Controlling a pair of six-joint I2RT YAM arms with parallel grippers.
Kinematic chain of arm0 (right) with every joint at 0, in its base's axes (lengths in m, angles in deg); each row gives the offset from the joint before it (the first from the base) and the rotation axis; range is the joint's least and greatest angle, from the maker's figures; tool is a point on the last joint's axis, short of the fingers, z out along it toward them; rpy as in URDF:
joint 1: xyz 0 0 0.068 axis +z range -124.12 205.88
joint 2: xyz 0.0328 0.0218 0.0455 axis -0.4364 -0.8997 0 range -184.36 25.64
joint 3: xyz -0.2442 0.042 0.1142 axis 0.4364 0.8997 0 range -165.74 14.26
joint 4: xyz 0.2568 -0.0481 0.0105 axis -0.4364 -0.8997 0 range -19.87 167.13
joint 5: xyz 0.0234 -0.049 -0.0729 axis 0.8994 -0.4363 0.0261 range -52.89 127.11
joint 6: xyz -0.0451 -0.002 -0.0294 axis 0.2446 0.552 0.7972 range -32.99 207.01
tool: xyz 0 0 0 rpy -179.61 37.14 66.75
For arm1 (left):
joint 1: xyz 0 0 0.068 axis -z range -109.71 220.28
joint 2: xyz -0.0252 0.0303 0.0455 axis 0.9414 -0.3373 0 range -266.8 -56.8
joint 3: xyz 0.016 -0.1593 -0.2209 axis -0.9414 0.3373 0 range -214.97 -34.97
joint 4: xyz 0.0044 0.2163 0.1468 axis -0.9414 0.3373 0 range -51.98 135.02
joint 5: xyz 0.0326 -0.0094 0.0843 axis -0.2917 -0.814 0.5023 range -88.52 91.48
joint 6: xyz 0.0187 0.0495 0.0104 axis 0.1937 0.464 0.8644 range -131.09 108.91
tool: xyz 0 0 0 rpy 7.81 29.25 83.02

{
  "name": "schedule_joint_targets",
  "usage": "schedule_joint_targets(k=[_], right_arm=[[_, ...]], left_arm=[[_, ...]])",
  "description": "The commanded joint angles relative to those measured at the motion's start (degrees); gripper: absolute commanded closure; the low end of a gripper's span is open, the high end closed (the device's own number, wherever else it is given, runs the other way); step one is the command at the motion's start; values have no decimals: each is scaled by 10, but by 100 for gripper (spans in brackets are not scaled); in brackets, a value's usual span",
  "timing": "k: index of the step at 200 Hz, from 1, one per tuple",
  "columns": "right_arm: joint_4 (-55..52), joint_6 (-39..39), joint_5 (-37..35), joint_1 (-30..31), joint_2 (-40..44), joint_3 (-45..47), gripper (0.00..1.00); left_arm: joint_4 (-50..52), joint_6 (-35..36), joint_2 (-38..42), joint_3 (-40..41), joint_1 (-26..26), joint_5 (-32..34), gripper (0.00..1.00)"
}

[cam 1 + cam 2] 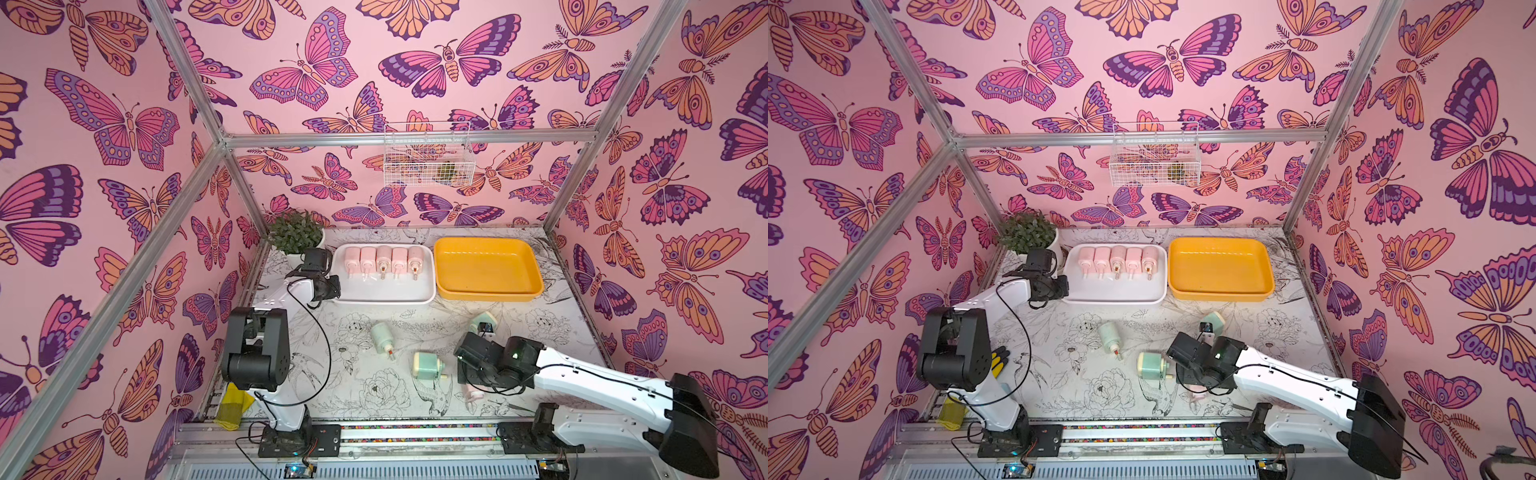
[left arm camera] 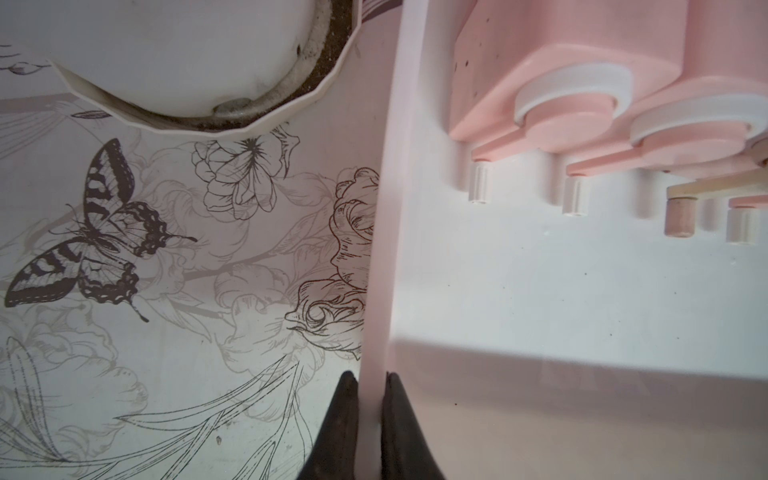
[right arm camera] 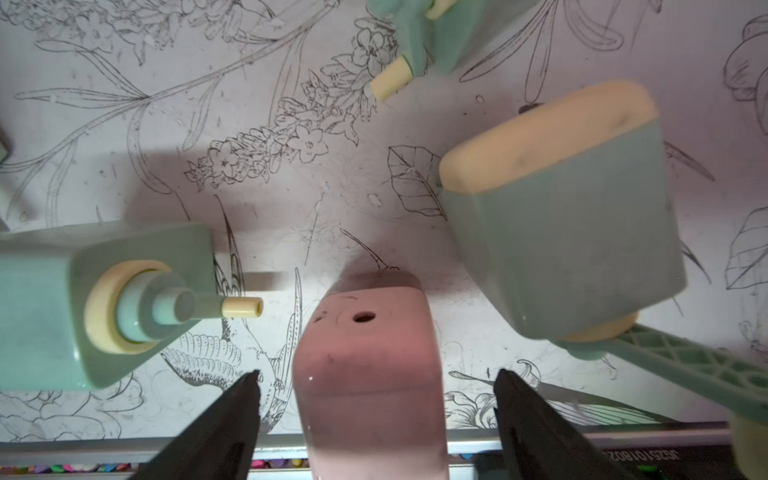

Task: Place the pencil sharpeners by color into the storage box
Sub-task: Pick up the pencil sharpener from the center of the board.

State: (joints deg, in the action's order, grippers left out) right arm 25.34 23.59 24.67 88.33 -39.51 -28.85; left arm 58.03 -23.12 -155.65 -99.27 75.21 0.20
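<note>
Jaws of left gripper (image 2: 370, 380) pinched on white tray (image 2: 380, 232) rim, right gripper (image 3: 377, 374) spread wide astride pink sharpener (image 3: 365, 399), not touching it, three mint sharpeners (image 1: 428, 365) nearby on table (image 1: 332, 386)

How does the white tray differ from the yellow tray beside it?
The white tray holds five pink sharpeners in a row; the yellow tray holds nothing. The left gripper is clamped on the white tray's rim; nothing grips the yellow tray. Both are shallow rounded rectangles, side by side.
</note>
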Motion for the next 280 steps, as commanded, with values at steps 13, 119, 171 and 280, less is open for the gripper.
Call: schedule_joint_targets(k=[13, 119, 171, 280], right_arm=[[29, -27, -2, 5, -38, 4, 10], [56, -40, 39, 6, -30, 57, 15], [8, 4, 18, 6, -64, 10, 36], [-4, 56, -20, 5, -35, -27, 100]], left_arm=[[21, 15, 8, 5, 4, -7, 89], [22, 21, 10, 5, 4, 2, 89], [23, 24, 12, 5, 5, 5, 89], [24, 23, 11, 4, 4, 6, 89]])
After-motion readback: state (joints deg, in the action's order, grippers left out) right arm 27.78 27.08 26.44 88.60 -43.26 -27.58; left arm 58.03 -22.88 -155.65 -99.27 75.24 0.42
